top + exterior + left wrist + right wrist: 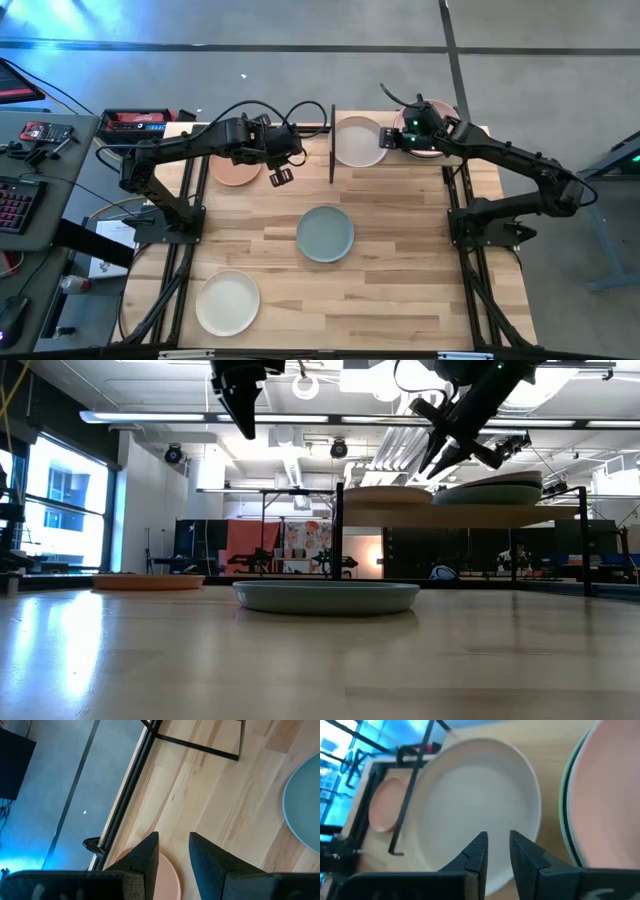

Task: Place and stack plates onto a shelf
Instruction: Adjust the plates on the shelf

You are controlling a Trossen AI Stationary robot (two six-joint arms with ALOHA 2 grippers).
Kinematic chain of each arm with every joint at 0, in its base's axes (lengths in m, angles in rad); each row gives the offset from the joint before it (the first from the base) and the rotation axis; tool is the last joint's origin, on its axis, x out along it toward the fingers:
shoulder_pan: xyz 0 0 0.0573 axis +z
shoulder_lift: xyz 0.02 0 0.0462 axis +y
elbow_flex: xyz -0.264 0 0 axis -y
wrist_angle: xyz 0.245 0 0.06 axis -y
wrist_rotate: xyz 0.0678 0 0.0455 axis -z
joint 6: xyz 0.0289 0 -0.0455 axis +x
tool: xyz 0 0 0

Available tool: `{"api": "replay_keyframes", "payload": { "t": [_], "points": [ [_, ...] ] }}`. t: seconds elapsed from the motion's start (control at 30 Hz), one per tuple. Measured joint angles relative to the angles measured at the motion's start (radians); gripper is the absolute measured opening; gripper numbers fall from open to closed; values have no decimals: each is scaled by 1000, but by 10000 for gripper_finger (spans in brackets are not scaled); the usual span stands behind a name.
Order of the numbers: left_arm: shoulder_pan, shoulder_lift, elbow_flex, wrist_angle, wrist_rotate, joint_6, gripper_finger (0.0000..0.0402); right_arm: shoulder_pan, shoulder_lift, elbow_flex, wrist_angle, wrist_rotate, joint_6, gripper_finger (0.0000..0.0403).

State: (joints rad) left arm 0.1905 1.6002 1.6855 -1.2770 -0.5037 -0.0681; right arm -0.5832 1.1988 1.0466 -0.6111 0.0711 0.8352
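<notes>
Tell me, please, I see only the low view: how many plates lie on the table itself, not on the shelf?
Observer: Three. Besides the pink plate and the blue-green plate, a cream plate lies on the table's left side, far from the shelf.
Operator: What tops the right pile there?
Observer: Another pink one, the top plate, with a green rim beneath.
Operator: Does the right gripper hold anything?
Observer: No. The right gripper has its fingers apart, empty, above the white plate.

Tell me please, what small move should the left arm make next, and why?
Probably lower the left gripper onto the pink plate just below it. Its fingers are open and empty, that plate lies on the tabletop, and the shelf already carries plates.
</notes>
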Motion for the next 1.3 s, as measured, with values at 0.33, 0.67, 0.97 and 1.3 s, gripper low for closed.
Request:
{"api": "replay_keyframes", "payload": {
  "t": [0.33,0.67,0.97,1.3],
  "points": [
    [0,0,0,37,0,0,97,-16,0,0,-79,30,1,39],
    [0,0,0,53,0,0,97,-45,0,0,-175,30,-5,39],
    [0,0,0,55,0,0,97,-54,-16,0,-192,82,-10,39],
    [0,0,0,61,0,0,97,-35,-41,0,-73,-21,-27,39]
  ]
}}
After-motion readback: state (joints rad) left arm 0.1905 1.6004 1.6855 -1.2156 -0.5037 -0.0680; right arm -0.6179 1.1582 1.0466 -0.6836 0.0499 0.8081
